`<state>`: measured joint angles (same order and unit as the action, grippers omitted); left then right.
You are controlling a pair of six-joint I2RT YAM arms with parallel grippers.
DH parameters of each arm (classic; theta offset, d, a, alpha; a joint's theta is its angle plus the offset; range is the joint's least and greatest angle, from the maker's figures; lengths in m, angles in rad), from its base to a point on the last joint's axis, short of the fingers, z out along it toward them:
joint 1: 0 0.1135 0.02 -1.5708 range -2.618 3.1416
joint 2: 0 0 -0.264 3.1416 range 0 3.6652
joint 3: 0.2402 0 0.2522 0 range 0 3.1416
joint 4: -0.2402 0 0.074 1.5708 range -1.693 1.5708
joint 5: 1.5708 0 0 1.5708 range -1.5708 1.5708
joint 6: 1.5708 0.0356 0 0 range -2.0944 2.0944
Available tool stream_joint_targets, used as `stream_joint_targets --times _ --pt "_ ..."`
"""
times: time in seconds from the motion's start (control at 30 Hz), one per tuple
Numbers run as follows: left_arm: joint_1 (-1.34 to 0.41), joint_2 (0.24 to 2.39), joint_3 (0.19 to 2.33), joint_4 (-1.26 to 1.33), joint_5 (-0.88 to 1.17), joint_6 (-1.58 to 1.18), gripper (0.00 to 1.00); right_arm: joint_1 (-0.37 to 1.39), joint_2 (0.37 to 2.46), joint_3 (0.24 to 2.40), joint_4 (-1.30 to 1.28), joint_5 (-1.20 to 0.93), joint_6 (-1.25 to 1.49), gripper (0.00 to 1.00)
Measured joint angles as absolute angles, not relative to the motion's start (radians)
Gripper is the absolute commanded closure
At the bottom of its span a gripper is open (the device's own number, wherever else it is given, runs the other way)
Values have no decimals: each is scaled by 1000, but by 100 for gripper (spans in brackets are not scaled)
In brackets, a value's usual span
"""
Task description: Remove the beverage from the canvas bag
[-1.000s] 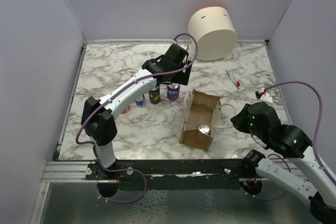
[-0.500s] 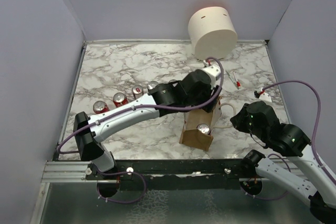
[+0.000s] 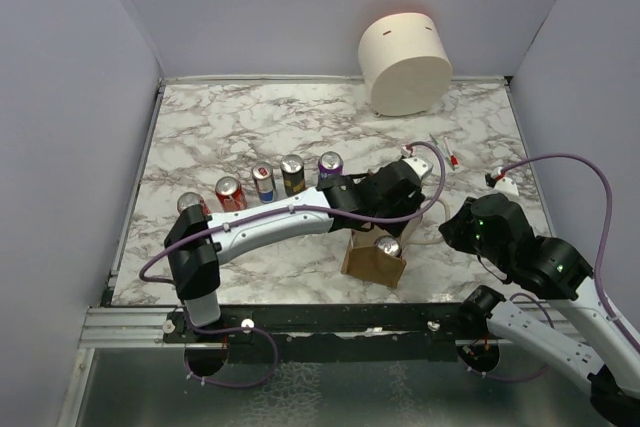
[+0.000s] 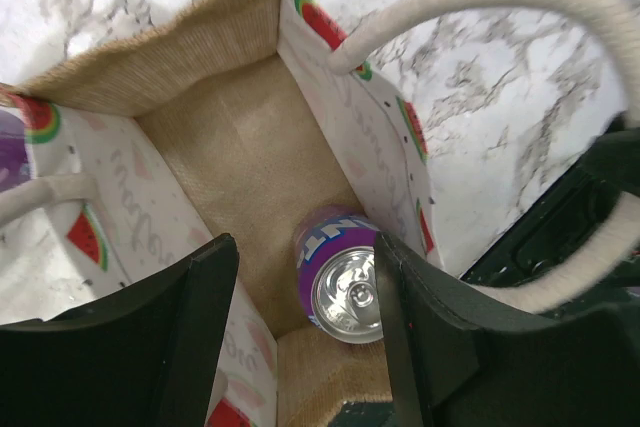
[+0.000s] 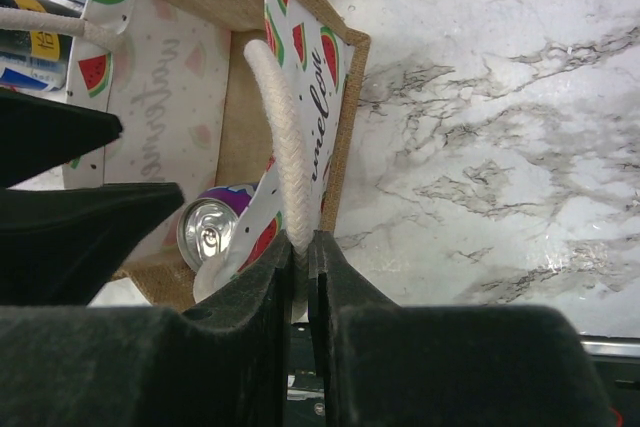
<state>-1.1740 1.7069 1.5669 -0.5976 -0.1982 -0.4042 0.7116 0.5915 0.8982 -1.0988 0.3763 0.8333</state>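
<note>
Canvas bag [image 3: 375,262]: left gripper [image 4: 305,242] arrived above beverage [image 4: 345,282]

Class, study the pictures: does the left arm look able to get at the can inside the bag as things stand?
Probably yes. The left gripper hangs over the open bag, and the can stands upright and uncovered below it. The right gripper holds one handle clear.

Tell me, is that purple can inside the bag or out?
Inside: the purple can stands upright on the canvas bag's floor, walls around it.
</note>
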Motion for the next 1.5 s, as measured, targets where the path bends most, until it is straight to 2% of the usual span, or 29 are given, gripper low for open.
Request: stream_joint_targets --times 0.17,0.33,0.43,1.5 --pt "-1174 1779 1563 -619 -192 -416 38 712 590 898 -1098 376 833 89" --pt "-1174 1800 1563 -628 -185 -427 25 712 584 898 -1099 376 833 89" --pt "-1174 1801 1556 -630 -173 -436 20 712 582 898 -1099 376 833 89" --pt "-1244 1794 1425 -599 -119 -443 9 712 587 898 -1098 376 833 89"
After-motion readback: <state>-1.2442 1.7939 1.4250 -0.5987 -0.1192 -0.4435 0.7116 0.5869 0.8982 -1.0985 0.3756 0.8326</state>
